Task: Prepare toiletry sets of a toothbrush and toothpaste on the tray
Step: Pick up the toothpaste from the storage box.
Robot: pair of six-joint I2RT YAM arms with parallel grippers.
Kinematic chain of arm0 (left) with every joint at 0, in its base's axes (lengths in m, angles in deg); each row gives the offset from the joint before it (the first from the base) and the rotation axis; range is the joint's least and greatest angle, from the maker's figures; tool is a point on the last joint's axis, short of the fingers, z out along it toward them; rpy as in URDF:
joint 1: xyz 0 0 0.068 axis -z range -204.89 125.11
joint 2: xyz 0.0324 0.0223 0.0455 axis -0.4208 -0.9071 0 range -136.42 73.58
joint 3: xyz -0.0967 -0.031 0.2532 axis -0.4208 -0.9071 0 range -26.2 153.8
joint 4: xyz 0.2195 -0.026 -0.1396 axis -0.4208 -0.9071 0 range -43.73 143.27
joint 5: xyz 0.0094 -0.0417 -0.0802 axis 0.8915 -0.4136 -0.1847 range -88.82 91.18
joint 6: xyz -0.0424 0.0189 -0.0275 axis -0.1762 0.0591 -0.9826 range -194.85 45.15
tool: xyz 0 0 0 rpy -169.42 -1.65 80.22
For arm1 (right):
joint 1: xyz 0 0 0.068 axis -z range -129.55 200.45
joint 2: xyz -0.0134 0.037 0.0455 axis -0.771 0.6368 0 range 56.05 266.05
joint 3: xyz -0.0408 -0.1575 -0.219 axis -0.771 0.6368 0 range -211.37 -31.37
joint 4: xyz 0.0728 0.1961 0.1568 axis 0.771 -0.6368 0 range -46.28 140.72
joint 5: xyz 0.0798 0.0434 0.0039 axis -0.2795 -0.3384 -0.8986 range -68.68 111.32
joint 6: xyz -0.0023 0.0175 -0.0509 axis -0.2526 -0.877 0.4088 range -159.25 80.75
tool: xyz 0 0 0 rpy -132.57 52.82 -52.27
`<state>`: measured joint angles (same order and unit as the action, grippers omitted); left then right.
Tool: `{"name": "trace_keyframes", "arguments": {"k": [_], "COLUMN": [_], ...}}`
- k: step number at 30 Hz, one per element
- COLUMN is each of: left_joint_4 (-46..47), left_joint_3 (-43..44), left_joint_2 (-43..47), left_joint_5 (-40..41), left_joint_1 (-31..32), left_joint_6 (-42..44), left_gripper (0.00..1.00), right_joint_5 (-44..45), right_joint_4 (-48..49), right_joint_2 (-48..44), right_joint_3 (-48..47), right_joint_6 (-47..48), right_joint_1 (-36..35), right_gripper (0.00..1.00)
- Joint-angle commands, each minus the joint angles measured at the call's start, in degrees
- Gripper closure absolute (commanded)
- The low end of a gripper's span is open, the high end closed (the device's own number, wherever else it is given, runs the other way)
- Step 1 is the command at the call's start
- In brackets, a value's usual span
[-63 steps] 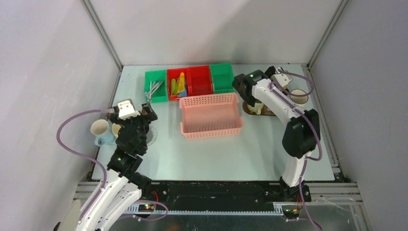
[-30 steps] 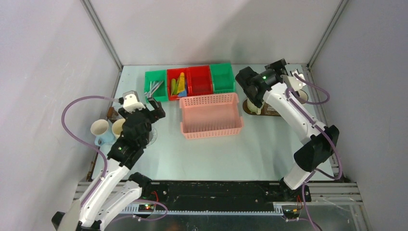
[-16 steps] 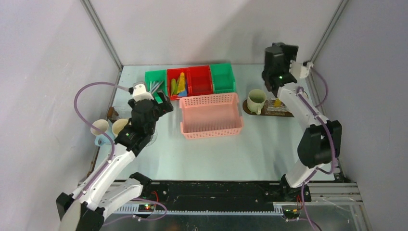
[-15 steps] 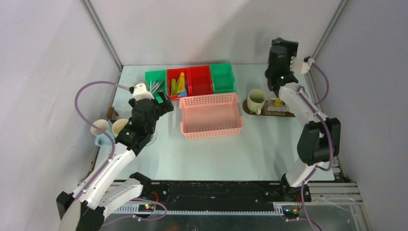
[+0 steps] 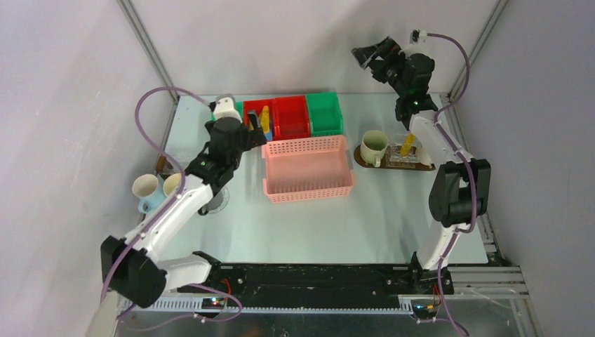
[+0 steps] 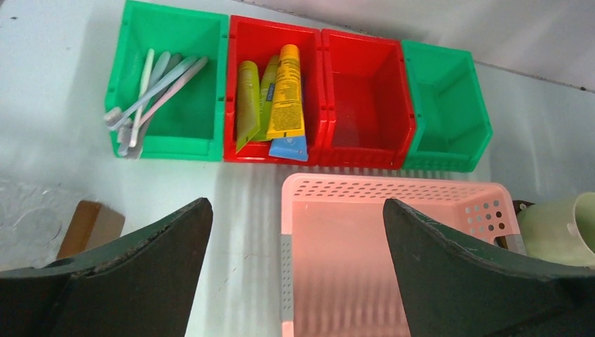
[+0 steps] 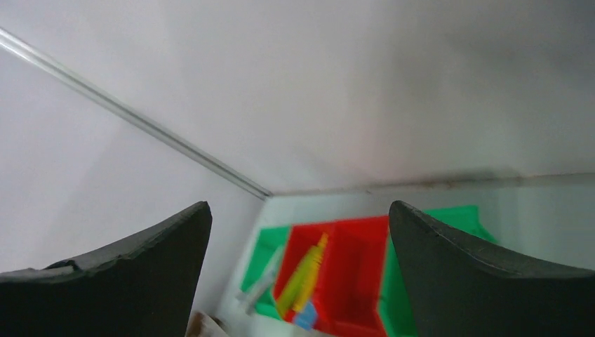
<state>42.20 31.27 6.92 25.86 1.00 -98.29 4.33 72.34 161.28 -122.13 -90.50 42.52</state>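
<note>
Two pale mugs (image 5: 145, 187) stand at left-centre. Right of the pink basket (image 5: 306, 172), the tray (image 5: 421, 166) carries a cream mug (image 5: 374, 145) and yellow tube (image 5: 406, 145). Beyond, the left gripper (image 6: 295, 210) hangs spread near bins (image 6: 449, 151) of brushes (image 6: 147, 88) and tubes (image 6: 281, 98). The right gripper (image 5: 370, 53), spread and empty, is high at upper centre-right.

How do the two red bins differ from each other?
The left red bin holds several tubes; the right red bin holds nothing. The left red bin stands next to the green bin with toothbrushes; the right red bin stands next to the empty green bin. Both are open-topped, alike in shape, side by side.
</note>
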Motion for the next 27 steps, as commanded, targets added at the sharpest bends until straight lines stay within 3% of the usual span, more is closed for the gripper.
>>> {"name": "trace_keyframes", "arguments": {"k": [1,5,8,18,27], "left_joint_4": [-0.2,-1.97,-4.18,-10.5,-11.81], "left_joint_3": [6.65,12.18,17.86,32.98,38.1], "left_joint_2": [-6.14,-12.85,-18.97,-36.46,-45.83], "left_joint_5": [-2.95,-7.13,-9.95,-11.61,-11.0], "left_joint_1": [-1.01,-3.94,-5.68,-8.67,-9.54], "left_joint_6": [2.31,2.14,1.8,6.63,12.43], "left_gripper": [0.02,0.02,0.03,0.14,0.3], "right_joint_5": [-4.22,-1.29,1.34,12.26,14.74], "right_joint_4": [-13.5,-26.59,-36.28,-38.91,-39.03], "right_joint_2": [-4.55,-4.46,-3.34,-8.8,-11.51], "right_joint_3": [-4.73,-9.97,-14.05,-4.95,-0.82], "right_joint_6": [23.51,36.04,39.99,44.16,43.3], "right_joint_1": [-1.12,-2.32,-2.42,-6.17,-7.15], "right_gripper": [0.01,0.01,0.01,0.01,0.0]}}
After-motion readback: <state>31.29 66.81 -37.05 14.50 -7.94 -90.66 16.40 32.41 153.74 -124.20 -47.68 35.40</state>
